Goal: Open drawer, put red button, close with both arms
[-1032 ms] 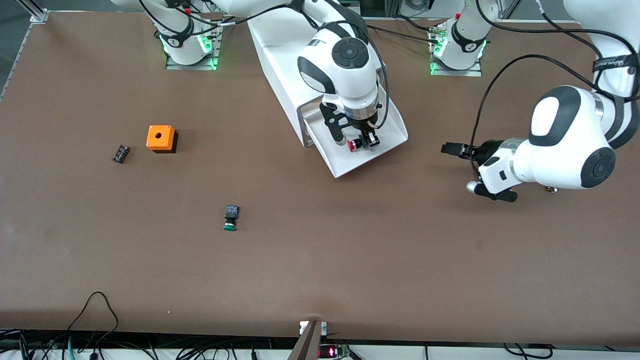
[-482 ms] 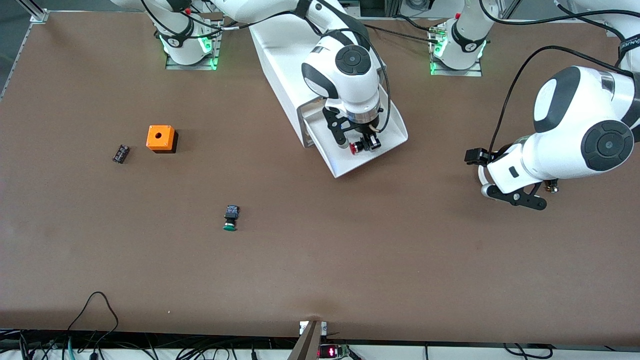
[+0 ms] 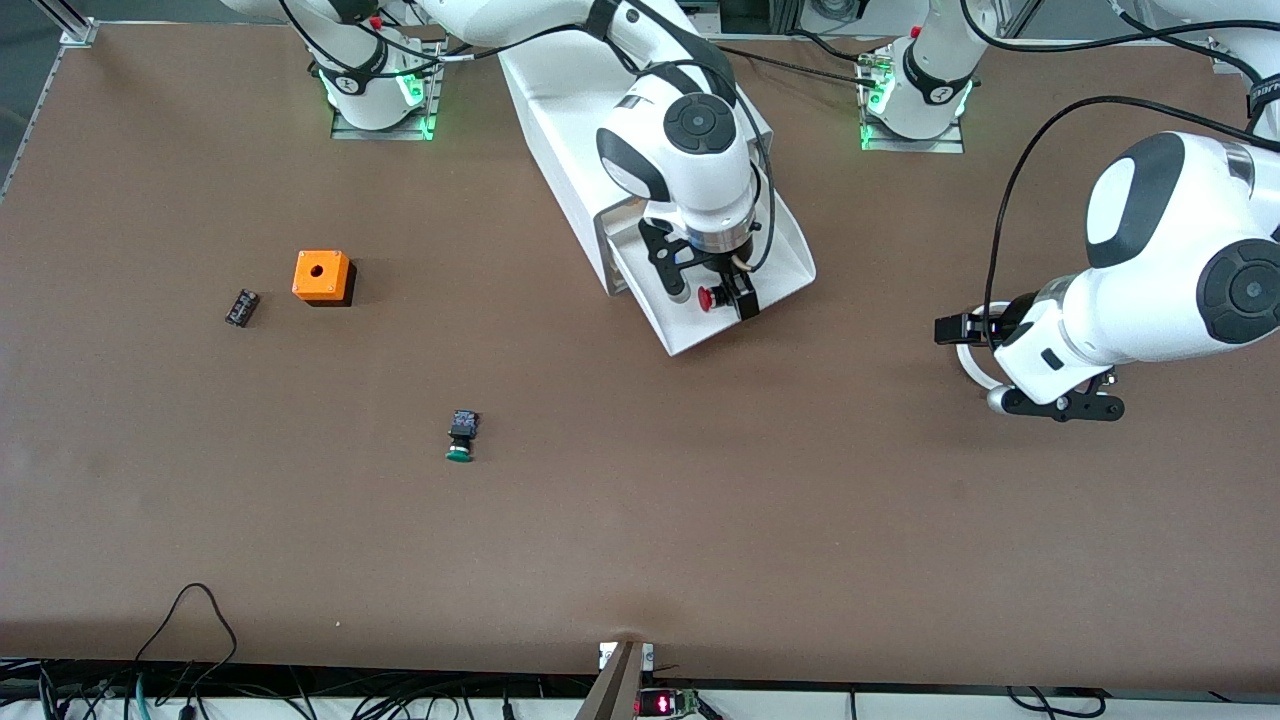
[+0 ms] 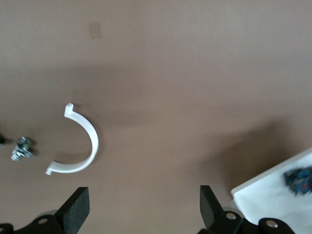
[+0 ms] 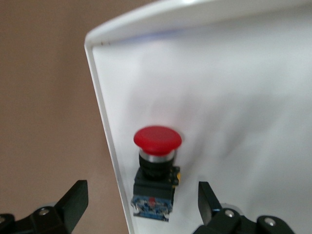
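- the red button (image 5: 157,170) lies in the open white drawer (image 3: 775,245), close to the drawer's side wall, red cap pointing away from the wrist camera.
- right gripper (image 3: 718,297) hangs right over that button with its fingers (image 5: 73,197) spread apart, one on each side and not touching it. the right arm's big white wrist covers a good part of the drawer in the front view.
- left gripper (image 3: 950,330) is off over bare table toward the left arm's end, well apart from the drawer, fingers (image 4: 78,209) apart and holding nothing.
- under the left gripper there's a white half-ring clip (image 4: 80,146) lying on the table (image 3: 640,520), with a small metal bit (image 4: 22,148) near it.
- green-capped button (image 3: 461,436) sits out on the table, nearer the front camera than the drawer.
- orange box (image 3: 321,276) with a hole on top and a small black part (image 3: 241,307) beside it sit toward the right arm's end.
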Robot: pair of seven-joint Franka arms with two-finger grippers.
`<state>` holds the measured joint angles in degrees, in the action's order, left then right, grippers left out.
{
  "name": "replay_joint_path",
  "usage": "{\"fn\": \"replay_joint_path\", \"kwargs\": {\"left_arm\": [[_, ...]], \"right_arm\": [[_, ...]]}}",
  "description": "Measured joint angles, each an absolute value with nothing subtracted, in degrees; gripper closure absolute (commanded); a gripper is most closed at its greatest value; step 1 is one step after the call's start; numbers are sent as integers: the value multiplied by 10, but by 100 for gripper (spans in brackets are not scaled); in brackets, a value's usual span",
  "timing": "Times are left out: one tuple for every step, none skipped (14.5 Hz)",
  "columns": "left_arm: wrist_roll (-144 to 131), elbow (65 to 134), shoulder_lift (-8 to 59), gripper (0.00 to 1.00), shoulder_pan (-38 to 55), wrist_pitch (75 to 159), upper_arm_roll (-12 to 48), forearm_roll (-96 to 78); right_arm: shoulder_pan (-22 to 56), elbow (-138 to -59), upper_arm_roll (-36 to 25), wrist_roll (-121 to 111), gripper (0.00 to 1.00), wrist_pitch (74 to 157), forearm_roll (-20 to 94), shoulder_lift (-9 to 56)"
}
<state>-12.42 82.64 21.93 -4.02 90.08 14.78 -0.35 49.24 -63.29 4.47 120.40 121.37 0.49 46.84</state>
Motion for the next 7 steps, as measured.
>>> {"fn": "replay_joint_path", "kwargs": {"left_arm": [[-153, 828, 221, 5, -39, 907, 148, -4], [-179, 831, 223, 5, -37, 916, 149, -4], [-199, 838, 224, 5, -36, 927, 149, -4], [-217, 849, 224, 5, -35, 943, 150, -4], [-234, 861, 224, 5, -34, 960, 150, -4], [-250, 876, 224, 6, -33, 980, 151, -4], [-268, 891, 224, 6, -30, 1001, 153, -4]], "right_arm": [[485, -629, 43, 1180, 0, 1204, 5, 466], [475, -626, 43, 1151, 0, 1193, 5, 462], [463, -625, 43, 1119, 0, 1179, 5, 455], [447, -624, 43, 1086, 0, 1168, 5, 448], [431, -623, 43, 1052, 0, 1161, 5, 439], [412, -623, 43, 1017, 0, 1154, 9, 429], [395, -623, 43, 978, 0, 1144, 17, 419]]}}
